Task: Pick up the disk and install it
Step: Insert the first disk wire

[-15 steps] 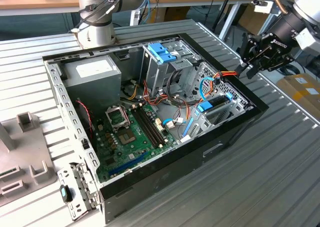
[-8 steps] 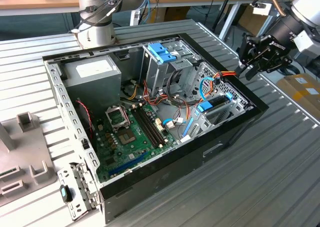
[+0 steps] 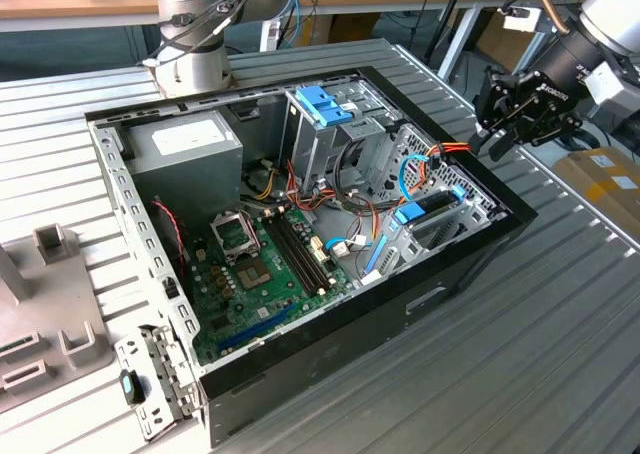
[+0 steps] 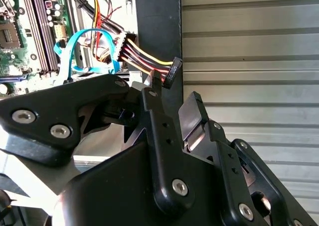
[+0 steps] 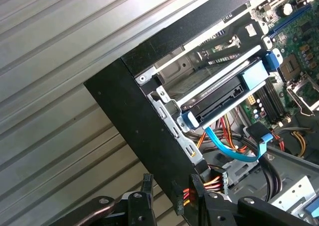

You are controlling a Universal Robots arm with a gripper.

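Open computer case on a ribbed metal table

The black computer case lies on its side on the ribbed metal table, its green motherboard exposed. A grey power-supply box sits in the far corner on the exterior view's left, and beside it stands a tall metal drive cage topped by a blue clip. A light-blue cable loops inside (near a bundle of red, yellow and black wires). A grey plastic fixture rests on the table at the exterior view's left edge.
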